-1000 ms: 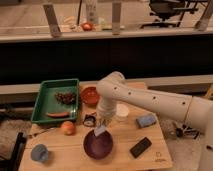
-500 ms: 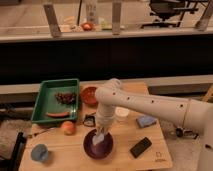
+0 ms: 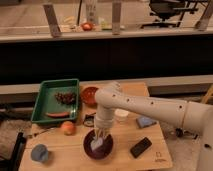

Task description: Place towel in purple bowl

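The hand (image 3: pixel 101 136) hangs straight down over the purple bowl (image 3: pixel 98 146) at the front of the table (image 3: pixel 155 157), its tips at the bowl's mouth; whether its fingers are spread or pinched I cannot tell. A pale towel (image 3: pixel 98 144) lies inside the bowl, right under the hand, and it is not clear whether the hand touches it. The white arm (image 3: pixel 150 106) reaches in from the right, bending at an elbow above the bowl.

No writing or brand can be read on anything here.

A green tray (image 3: pixel 42 100) at the table's left rear holds a dark clump (image 3: pixel 64 97) and an orange, elongated item (image 3: pixel 58 114) near its front wall. A red-orange bowl (image 3: pixel 89 94) stands just right of the tray. A white cup (image 3: pixel 121 116) sits beside the arm, and a blue-grey object (image 3: pixel 145 121) lies to its right. An orange fruit (image 3: pixel 67 128) rests left of the purple bowl, near the tray's front corner. A small blue cup (image 3: pixel 39 153) stands near the front left corner, and a black flat device (image 3: pixel 140 147) lies just right of the purple bowl.

Bare wood shows along the front edge and at the front right corner; the purple bowl sits close to the front edge, with room between it and the blue cup
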Robot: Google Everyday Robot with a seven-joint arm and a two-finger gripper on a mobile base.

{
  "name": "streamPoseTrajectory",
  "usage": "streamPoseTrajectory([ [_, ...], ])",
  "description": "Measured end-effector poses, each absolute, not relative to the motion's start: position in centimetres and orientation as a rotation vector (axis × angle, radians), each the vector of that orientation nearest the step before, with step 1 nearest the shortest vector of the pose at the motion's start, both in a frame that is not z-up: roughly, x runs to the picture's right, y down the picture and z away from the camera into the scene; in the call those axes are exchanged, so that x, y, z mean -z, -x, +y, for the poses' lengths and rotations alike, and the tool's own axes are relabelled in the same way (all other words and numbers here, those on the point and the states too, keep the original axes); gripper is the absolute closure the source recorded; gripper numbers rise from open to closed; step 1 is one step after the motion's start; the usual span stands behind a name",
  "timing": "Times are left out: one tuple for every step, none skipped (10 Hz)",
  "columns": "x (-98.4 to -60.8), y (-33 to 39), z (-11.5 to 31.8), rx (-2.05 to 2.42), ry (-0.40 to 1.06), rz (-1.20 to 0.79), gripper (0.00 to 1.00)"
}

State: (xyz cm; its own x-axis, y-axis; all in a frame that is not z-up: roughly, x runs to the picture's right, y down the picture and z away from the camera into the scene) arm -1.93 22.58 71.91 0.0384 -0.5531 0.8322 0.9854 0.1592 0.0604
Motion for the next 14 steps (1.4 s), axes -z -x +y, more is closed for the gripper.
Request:
streamPoseTrajectory([
  [-71.86, 1.80, 22.65, 1.312, 0.651, -0.857, 1.00],
  [-71.86, 1.71, 22.67, 1.309, 0.652, -0.859, 1.00],
  [-71.93, 1.61, 22.67, 1.305, 0.656, -0.860, 0.95],
  [-72.05, 1.49, 22.65, 1.301, 0.664, -0.863, 0.83],
  [-72.08, 1.42, 22.60, 1.301, 0.669, -0.861, 0.77],
  [-72.16, 1.33, 22.53, 1.299, 0.677, -0.856, 0.65],
  [-72.22, 1.27, 22.48, 1.297, 0.684, -0.853, 0.57],
  [-72.32, 1.17, 22.41, 1.293, 0.692, -0.849, 0.45],
  [-72.38, 1.16, 22.35, 1.290, 0.697, -0.847, 0.35],
  [-72.44, 1.15, 22.35, 1.288, 0.702, -0.846, 0.26],
  [-72.51, 1.14, 22.32, 1.285, 0.707, -0.845, 0.21],
  [-72.57, 1.14, 22.33, 1.283, 0.711, -0.845, 0.21],
  [-72.61, 1.18, 22.33, 1.283, 0.714, -0.846, 0.21],
  [-72.65, 1.18, 22.30, 1.282, 0.717, -0.845, 0.21],
])
